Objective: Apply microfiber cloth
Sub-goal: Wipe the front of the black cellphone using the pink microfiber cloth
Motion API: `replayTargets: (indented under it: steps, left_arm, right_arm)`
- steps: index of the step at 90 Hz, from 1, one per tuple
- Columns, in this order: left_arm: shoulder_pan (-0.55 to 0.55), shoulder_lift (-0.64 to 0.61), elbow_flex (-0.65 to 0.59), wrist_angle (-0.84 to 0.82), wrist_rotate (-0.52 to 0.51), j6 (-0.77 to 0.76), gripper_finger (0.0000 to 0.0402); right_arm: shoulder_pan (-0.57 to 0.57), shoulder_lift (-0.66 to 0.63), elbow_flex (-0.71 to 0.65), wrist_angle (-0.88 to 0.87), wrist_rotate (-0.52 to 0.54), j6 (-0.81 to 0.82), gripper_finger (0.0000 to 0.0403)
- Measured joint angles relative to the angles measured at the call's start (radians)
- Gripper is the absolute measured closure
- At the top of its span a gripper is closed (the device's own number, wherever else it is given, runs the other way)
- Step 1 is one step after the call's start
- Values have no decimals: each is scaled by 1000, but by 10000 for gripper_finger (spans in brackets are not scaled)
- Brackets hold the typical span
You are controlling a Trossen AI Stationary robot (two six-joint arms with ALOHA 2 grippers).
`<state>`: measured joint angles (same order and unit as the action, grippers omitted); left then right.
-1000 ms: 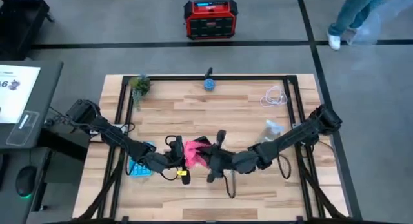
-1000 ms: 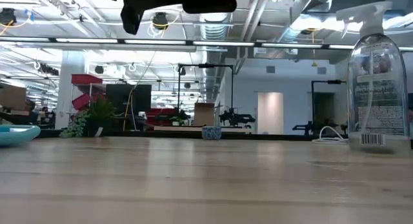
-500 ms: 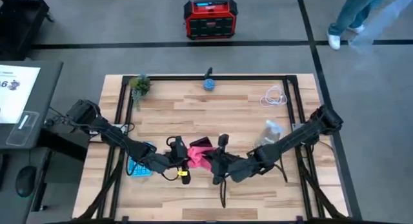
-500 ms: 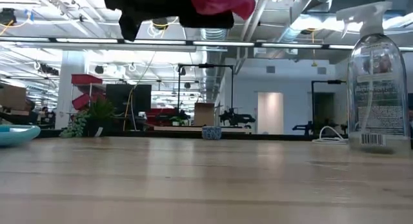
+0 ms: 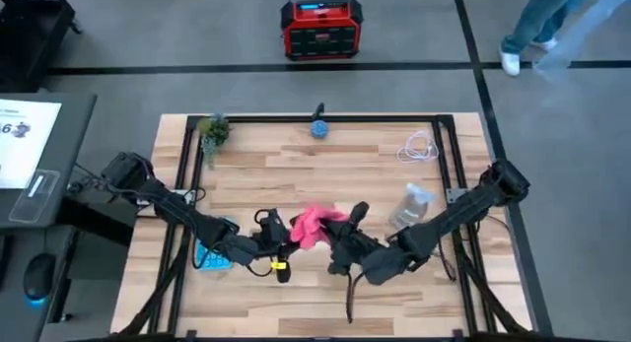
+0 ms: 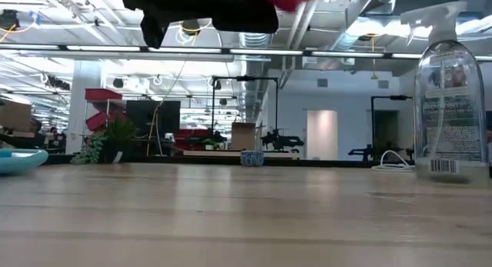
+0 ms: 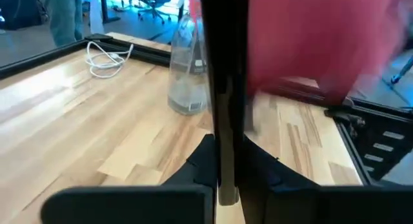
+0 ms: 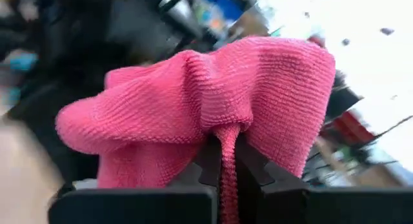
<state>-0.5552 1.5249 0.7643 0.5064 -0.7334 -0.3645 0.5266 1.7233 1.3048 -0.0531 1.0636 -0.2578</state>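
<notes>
The pink-red microfiber cloth (image 5: 314, 224) hangs bunched above the middle of the table, with my right gripper (image 5: 340, 239) shut on it. In the right wrist view the cloth (image 8: 213, 101) fills the middle of the picture. Just to its left, my left gripper (image 5: 271, 239) is shut on a thin black phone (image 7: 224, 88), seen edge-on in the left wrist view. There the cloth (image 7: 316, 43) shows blurred right beside the phone; whether they touch I cannot tell. In the low view both grippers show dark at the top (image 6: 207, 5), high above the tabletop. My left gripper pinches the phone's end nearest the wrist (image 7: 223, 169) between its two fingers, one on each flat face. The phone stands out beyond the fingers, lifted clear of the table. My right gripper pinches a gathered fold of the cloth (image 8: 223, 156) between its two fingers, several layers together. The rest of the cloth bulges out beyond and around the fingertips. It is lifted clear of the table.
A clear spray bottle (image 5: 414, 206) stands right of the grippers. A light blue calculator (image 5: 212, 253) lies under the left arm. At the far edge are a white cable (image 5: 419, 147), a small blue bowl (image 5: 320, 128) and a little plant (image 5: 213, 130).
My right gripper has carried the cloth a little toward the table's right and far side, and its wrist has turned. In the low view the cloth dipped down and then rose again. My left gripper has kept the phone where it was.
</notes>
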Motion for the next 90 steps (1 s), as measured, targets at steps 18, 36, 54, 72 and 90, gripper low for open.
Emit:
replayTargets:
  steps: [18,36,54,72,90]
  left_arm:
    - [0,0,0,11,-18,11,392]
    - [-3,-1,0,37,4,13,392]
    - [-4,-2,1,46,1,13,392]
    - [-3,-2,1,88,-5,42,392]
    - [-3,-2,1,130,-16,71,392]
  right_arm:
    - [7,17,-6,-284,-116,333,403]
    - [56,17,-24,-429,-114,481,403]
    - [129,17,-25,-536,-185,653,403]
    - [137,17,-25,-343,-229,612,403]
    - [67,17,-25,-110,-333,497,403]
